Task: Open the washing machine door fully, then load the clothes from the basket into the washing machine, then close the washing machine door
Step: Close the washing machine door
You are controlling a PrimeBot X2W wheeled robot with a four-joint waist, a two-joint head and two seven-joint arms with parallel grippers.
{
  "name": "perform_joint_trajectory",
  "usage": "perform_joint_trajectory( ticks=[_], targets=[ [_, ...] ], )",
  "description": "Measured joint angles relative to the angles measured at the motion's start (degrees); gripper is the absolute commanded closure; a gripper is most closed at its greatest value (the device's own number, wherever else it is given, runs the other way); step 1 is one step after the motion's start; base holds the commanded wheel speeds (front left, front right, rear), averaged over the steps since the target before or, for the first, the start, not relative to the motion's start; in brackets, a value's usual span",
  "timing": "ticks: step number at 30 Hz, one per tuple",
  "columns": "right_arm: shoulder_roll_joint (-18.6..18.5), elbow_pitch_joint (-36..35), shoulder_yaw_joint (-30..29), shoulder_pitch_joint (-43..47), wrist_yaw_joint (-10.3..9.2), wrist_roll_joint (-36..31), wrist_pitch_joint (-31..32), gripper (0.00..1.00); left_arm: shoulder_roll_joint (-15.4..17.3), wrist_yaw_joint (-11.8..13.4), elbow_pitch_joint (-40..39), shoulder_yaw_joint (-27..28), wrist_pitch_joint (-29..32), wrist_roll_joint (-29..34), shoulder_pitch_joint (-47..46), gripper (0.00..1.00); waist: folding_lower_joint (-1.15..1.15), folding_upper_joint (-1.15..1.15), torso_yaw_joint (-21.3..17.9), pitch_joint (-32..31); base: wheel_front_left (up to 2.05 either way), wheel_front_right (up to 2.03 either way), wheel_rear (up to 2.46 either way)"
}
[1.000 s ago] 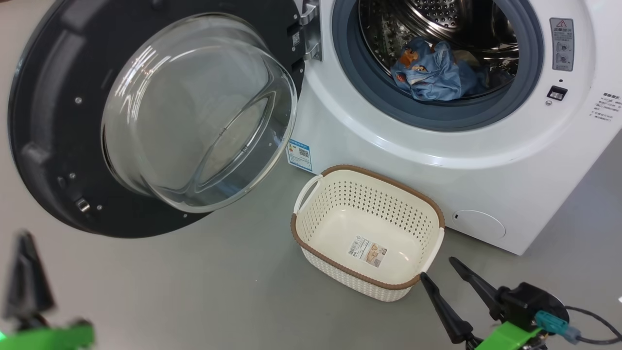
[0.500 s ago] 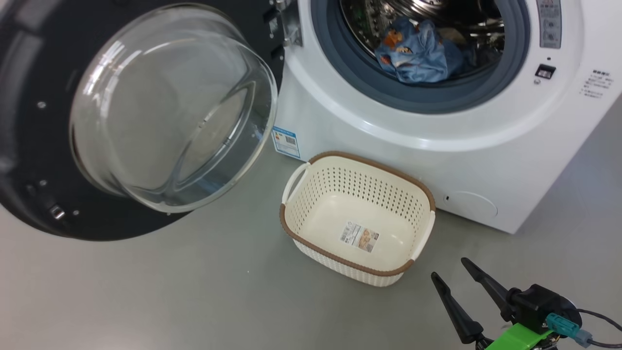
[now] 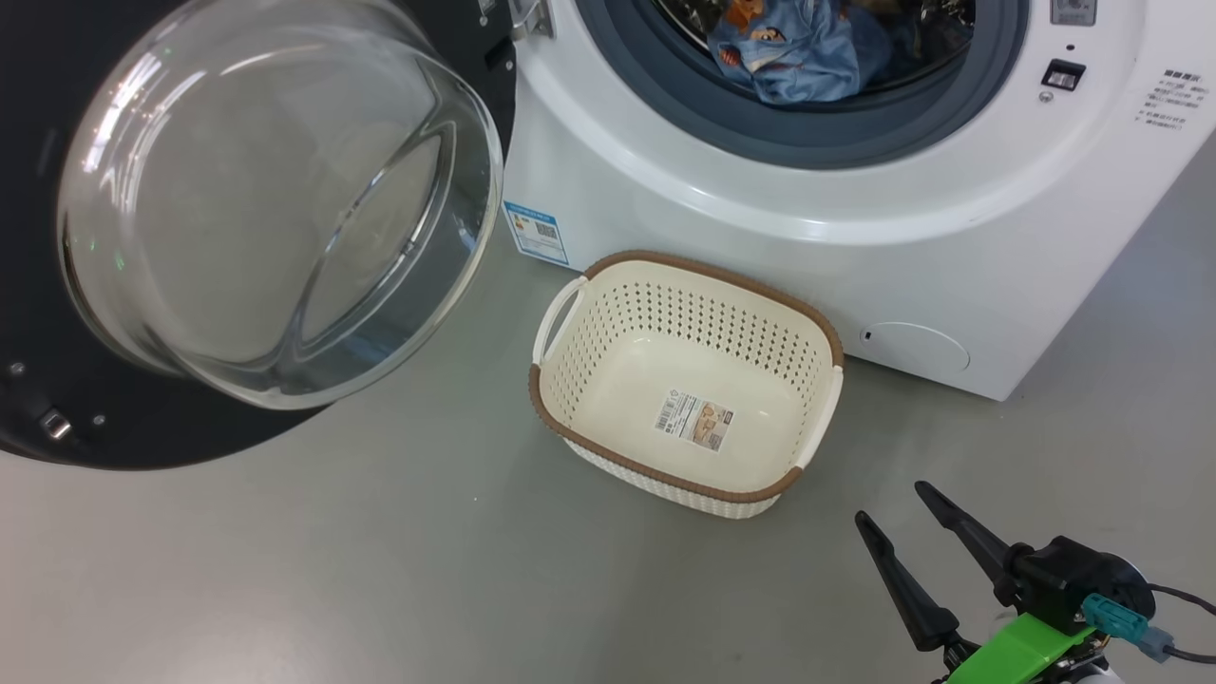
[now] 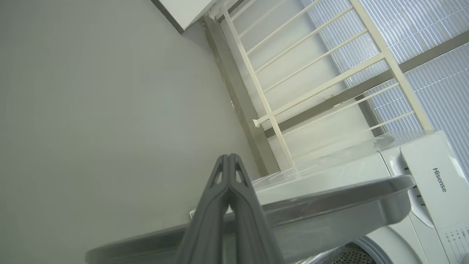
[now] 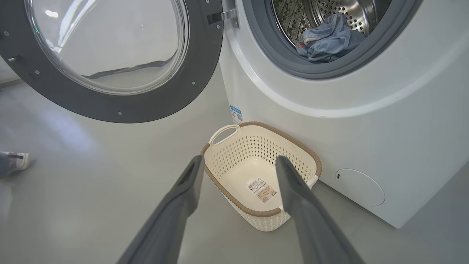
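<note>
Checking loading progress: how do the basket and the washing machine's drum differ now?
The basket is empty bar a paper label; the drum holds the blue clothes. The basket is cream plastic, the drum shiny steel. The basket stands on the floor, the drum higher up. Both are perforated.

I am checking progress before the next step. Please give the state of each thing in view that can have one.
washing machine door: swung wide open
washing machine: drum opening uncovered
clothes: lying inside the drum
basket: upright on the floor, empty
service flap: shut
left gripper: fingers pressed together, nothing held
right gripper: fingers spread apart, nothing held
</note>
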Motion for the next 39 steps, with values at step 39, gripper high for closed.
perform_joint_trajectory(
  ticks=[39],
  targets=[
    [1.8, 0.1, -1.8, -1.0, 0.0, -0.3, 0.0, 0.0, -1.6, 0.3, -31.0, -9.9, 46.2, -16.1, 15.7, 1.0, 0.0, 0.0, -0.8, -1.2, 0.0, 0.0, 0.0]
  ],
)
